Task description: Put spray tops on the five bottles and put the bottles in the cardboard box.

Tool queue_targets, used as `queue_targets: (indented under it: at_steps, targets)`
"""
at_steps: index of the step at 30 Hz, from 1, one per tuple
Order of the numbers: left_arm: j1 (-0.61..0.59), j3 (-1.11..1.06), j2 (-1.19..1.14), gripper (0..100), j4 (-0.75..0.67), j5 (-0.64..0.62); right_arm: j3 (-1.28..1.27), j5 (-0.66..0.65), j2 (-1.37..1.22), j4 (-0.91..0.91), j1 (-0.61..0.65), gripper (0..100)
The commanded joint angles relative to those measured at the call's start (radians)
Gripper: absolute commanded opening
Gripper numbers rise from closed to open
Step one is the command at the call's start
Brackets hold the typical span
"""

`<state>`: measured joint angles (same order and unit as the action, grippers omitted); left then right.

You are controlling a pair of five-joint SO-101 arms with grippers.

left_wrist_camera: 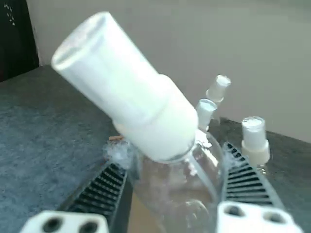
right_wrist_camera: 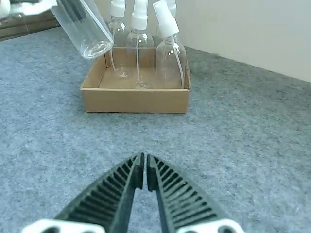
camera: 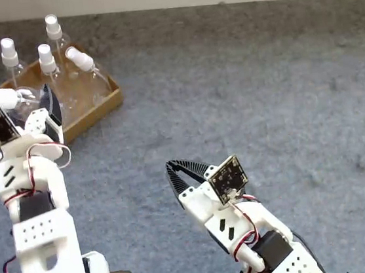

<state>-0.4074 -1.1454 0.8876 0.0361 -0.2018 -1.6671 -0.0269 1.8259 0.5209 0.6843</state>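
Bottle (left_wrist_camera: pixel 141 111) in left end effector (left_wrist_camera: pixel 172 165)

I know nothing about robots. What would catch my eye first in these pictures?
First, the left pincer grips a clear bottle with a white spray top, tilted in the air close by the cardboard box. Next, four capped bottles stand inside that box. The right pincer is shut, low over the grey table, pointing towards the box.
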Motion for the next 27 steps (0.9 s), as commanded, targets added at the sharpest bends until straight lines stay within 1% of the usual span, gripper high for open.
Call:
queue_targets:
  at_steps: [1,3,8,12,15,27]
  targets:
    - [-0.042,0.068,-0.182,14,-0.201,0.011,-0.128,-0.009,0.018,0.004,-0.012,0.5]
    - [-0.051,0.07,-0.262,14,-0.275,0.017,-0.128,-0.009,0.018,0.004,-0.012,0.5]
    - [-0.05,0.07,-0.414,14,-0.428,0.143,-0.128,-0.009,0.018,0.004,-0.012,0.5]
    - [-0.051,0.071,-0.489,14,-0.534,0.158,-0.128,-0.009,0.018,0.004,-0.012,0.5]
    - [-0.051,0.076,-0.526,14,-0.56,0.16,-0.128,-0.009,0.018,0.004,-0.012,0.5]
    - [-0.061,0.077,-0.553,14,-0.559,0.163,-0.128,-0.009,0.018,0.005,-0.012,0.5]
